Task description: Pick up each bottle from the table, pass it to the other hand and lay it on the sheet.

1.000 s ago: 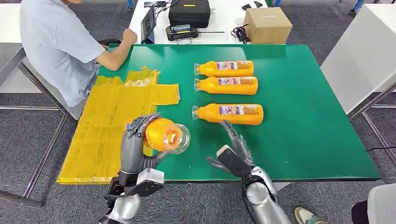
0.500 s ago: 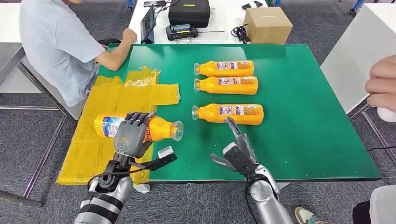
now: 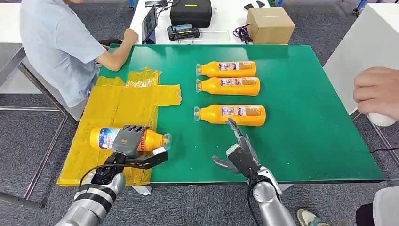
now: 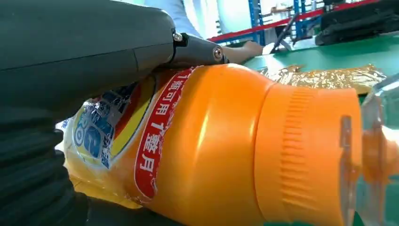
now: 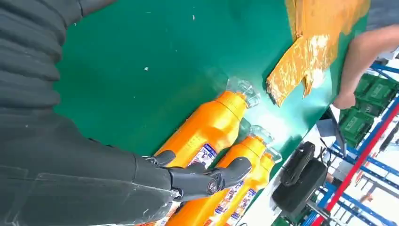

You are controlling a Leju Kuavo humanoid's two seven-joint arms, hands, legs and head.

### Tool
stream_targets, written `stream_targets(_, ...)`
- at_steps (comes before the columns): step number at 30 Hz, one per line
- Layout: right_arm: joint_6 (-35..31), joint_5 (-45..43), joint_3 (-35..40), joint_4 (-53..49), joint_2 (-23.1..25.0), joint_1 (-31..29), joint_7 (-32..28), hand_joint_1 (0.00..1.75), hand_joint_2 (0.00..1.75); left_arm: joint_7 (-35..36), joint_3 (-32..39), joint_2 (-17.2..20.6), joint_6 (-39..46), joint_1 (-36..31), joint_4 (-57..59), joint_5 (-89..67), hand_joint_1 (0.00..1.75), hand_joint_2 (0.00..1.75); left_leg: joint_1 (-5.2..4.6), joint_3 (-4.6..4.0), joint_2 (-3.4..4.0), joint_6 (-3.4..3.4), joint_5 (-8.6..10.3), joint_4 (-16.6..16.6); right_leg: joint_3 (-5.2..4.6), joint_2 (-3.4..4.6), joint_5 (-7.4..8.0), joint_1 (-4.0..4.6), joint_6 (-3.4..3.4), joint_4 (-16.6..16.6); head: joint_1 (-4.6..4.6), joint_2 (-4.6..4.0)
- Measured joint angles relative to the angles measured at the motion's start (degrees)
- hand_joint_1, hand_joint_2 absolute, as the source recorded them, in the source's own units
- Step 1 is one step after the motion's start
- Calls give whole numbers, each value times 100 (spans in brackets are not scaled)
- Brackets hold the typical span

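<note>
The left hand (image 3: 128, 140) grips a bottle (image 3: 106, 138) lying crosswise on the yellow sheet (image 3: 117, 103), cap toward the green bench (image 3: 306, 117). The right hand (image 3: 240, 153) hovers, fingers spread, empty.

Left hand (image 3: 128, 140) palm down, fingers curled over a bottle (image 3: 129, 138), gripping it. Right hand (image 3: 239, 151) raised, fingers spread, holding nothing.

The left robot hand (image 3: 128, 140) covers the middle of its bottle (image 3: 106, 138). That bottle's clear cap (image 4: 379, 155) is cut off at the wrist picture's edge.
</note>
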Motion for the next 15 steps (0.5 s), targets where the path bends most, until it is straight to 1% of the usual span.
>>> stream_targets(3,0,0,0,0,0,1,-7,0,175,68,20,7,-98,-125,173,-39,141,175,-1,1,1,0,0,0,0,1,0,0,0,-1,-2,0)
stream_targets(4,0,0,0,0,0,1,-9,0,175,88,29,7,-112,-160,215,-50,0,175,-1,2,2,0,0,0,1,1,0,0,0,-1,-2,0)
stream_targets(10,0,13,-2,0,2,2,-22,0,175,193,48,7,-167,-268,370,-116,0,175,0,14,3,-1,1,0,9,1,1,1,-1,1,-4,0)
stream_targets(12,0,26,-2,0,4,3,-26,0,175,260,48,2,-267,-298,409,-164,0,175,1,18,2,-2,2,0,13,1,1,1,-1,1,-4,0)
stream_targets(15,0,28,-2,0,17,2,-28,0,175,287,59,-20,-646,-431,510,-95,0,175,1,26,-1,-1,2,0,25,0,1,1,-1,1,-2,0)
